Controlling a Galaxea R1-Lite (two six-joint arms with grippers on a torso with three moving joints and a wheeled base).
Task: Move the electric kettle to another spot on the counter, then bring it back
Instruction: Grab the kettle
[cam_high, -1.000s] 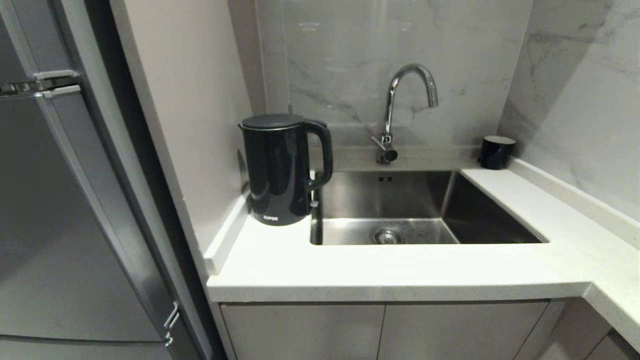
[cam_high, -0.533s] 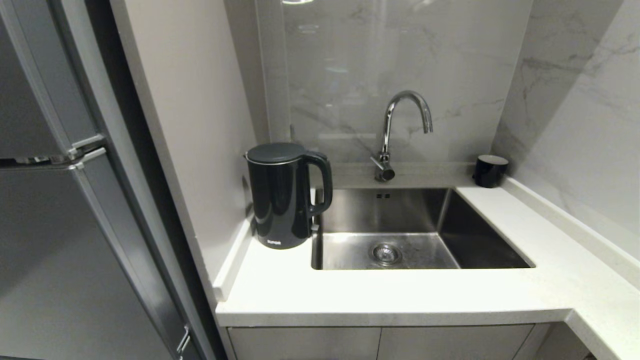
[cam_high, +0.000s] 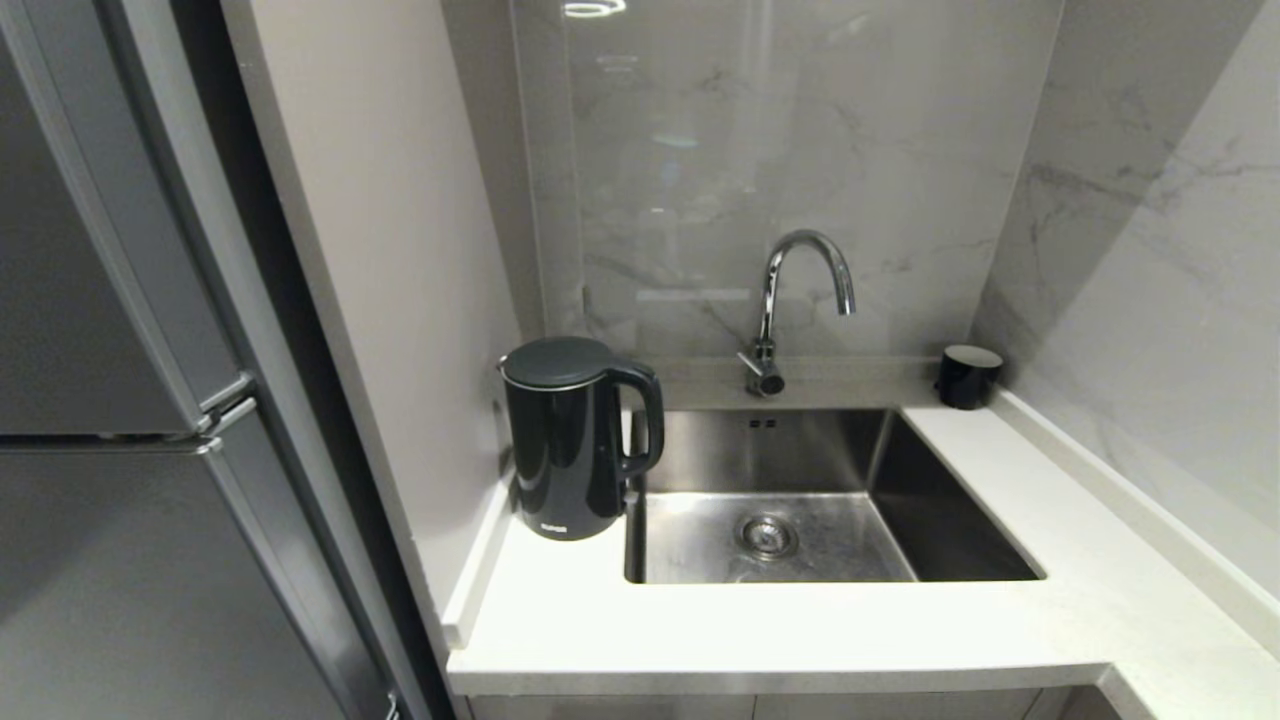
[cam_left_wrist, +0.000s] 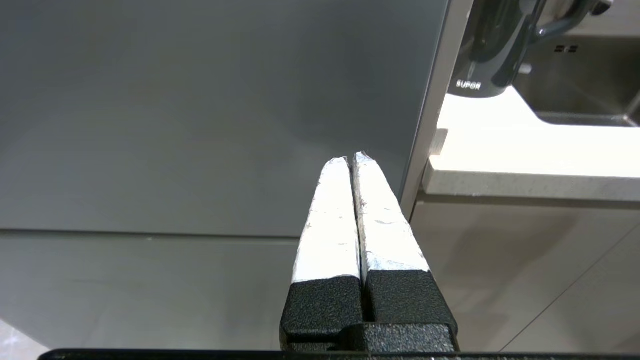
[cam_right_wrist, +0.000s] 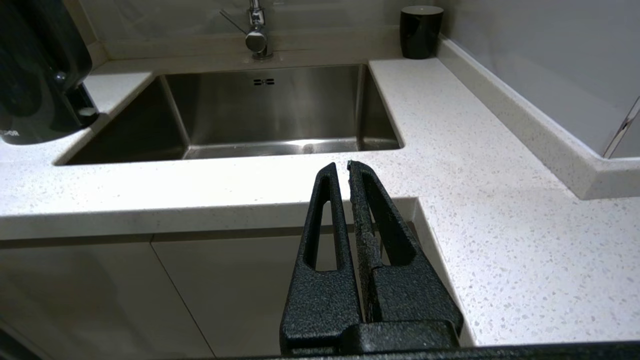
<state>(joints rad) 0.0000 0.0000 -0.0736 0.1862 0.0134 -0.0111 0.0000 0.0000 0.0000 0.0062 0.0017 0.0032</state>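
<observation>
White speckled counter (cam_high: 760, 630) is seen running around a steel sink (cam_high: 800, 500), with a grey wall at the back and a tall fridge (cam_high: 110, 400) off to the left. On the counter, the kettle (cam_high: 575, 450) is stood upright in the back left corner, just beside the sink's edge, with its handle turned toward the sink.

Trouble could come from that spot. The kettle is squeezed between the side wall and the sink, so it could be bumped by an arm and tipped into the sink. Its shiny black side could also slip if it is not held tight. The tap (cam_high: 790, 300) and a small black cup (cam_high: 968, 375) could be knocked if the kettle is swung too far.

Nothing is held yet. The left gripper (cam_left_wrist: 352, 162) is kept low in front of the fridge door, its jaws pressed together and empty. The right gripper (cam_right_wrist: 341, 170) is kept by the counter's front edge, its jaws together too, and nothing is touched.
</observation>
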